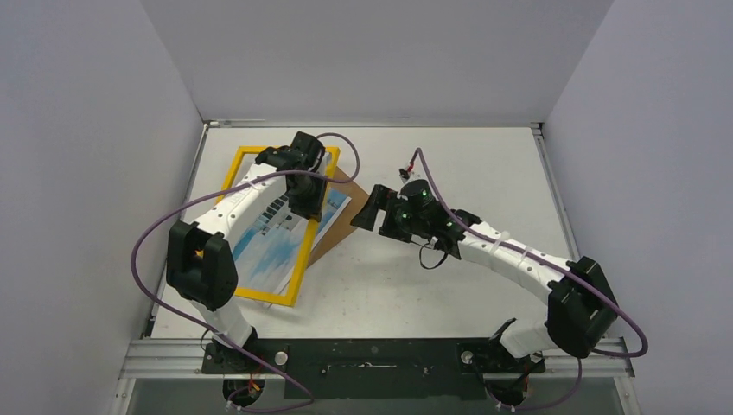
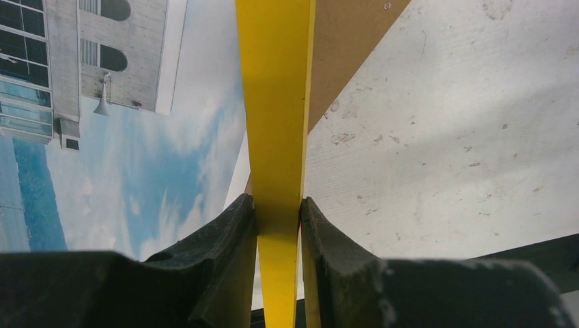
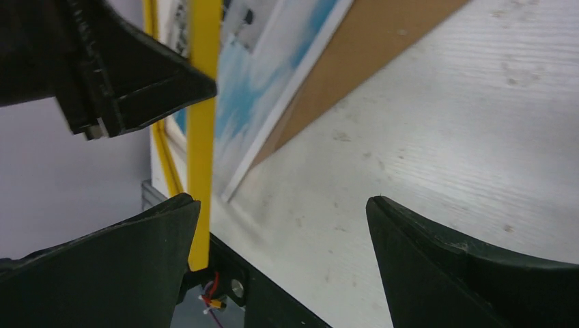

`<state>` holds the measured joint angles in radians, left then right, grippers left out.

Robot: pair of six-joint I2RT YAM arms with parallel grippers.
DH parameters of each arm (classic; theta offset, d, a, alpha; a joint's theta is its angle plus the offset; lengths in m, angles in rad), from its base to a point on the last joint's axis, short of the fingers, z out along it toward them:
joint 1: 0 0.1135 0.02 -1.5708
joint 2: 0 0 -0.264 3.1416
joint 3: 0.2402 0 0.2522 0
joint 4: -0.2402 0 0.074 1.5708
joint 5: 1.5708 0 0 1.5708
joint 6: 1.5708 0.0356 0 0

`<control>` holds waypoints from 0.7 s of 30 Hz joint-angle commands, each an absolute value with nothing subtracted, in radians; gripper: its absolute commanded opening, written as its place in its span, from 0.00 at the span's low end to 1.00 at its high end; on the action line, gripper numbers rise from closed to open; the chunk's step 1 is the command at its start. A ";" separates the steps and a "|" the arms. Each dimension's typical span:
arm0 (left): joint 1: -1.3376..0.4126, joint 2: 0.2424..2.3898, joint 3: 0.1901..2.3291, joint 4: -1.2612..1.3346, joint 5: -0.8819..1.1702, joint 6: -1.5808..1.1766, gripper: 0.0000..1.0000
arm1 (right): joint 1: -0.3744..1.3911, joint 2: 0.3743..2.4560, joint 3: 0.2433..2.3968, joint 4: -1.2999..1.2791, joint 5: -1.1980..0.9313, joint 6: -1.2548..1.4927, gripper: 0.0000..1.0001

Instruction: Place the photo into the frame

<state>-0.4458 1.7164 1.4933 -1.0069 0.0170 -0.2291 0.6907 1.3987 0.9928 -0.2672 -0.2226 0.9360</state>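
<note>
**On the left half of the surface: frame gripped, print beneath it**

Toward the left side of the surface (image 1: 467, 173), the yellow frame (image 1: 306, 255) lies slanted, its long sides running from the near edge toward the back wall. The photo (image 1: 272, 246), a pale building under blue sky and cloud, shows through the frame's opening. A strip of it also pokes out past the right rail, so the print sits askew to the frame. Under both lies a brown backing board (image 1: 346, 220), with one corner jutting out to the right onto bare surface.

The left pincer (image 1: 307, 207) holds the frame's right rail toward its far end. In the left wrist view its fingers (image 2: 232, 232) press narrowly on either side of the yellow strip (image 2: 276, 102), with the photo (image 2: 136, 137) on one side and the board (image 2: 348, 48) on the other. Whether the rail rests on the print or hangs just above it, I cannot tell.

The right pincer (image 1: 367, 212) stands wide apart and holds nothing. It is near the middle of the surface, just beside the board's corner and pointing toward the frame.
</note>
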 commanded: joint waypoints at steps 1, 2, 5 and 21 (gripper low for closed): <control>-0.419 1.673 1.584 -1.049 0.041 -0.274 0.00 | 0.788 1.410 0.949 0.066 -0.195 1.038 0.98; -0.415 1.672 1.592 -1.051 0.051 -0.280 0.00 | 0.821 1.426 0.943 0.101 -0.181 1.049 0.98; -0.409 1.663 1.609 -1.064 0.070 -0.297 0.00 | 0.886 1.490 0.949 0.203 -0.162 1.071 0.98; -0.354 1.596 1.575 -1.080 0.178 -0.351 0.00 | 1.049 1.766 1.031 0.505 -0.057 1.247 0.76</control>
<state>-0.3611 1.6665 1.5551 -1.0851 0.1490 -0.3290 1.0363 1.7309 0.9668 0.3691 -0.1040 1.1938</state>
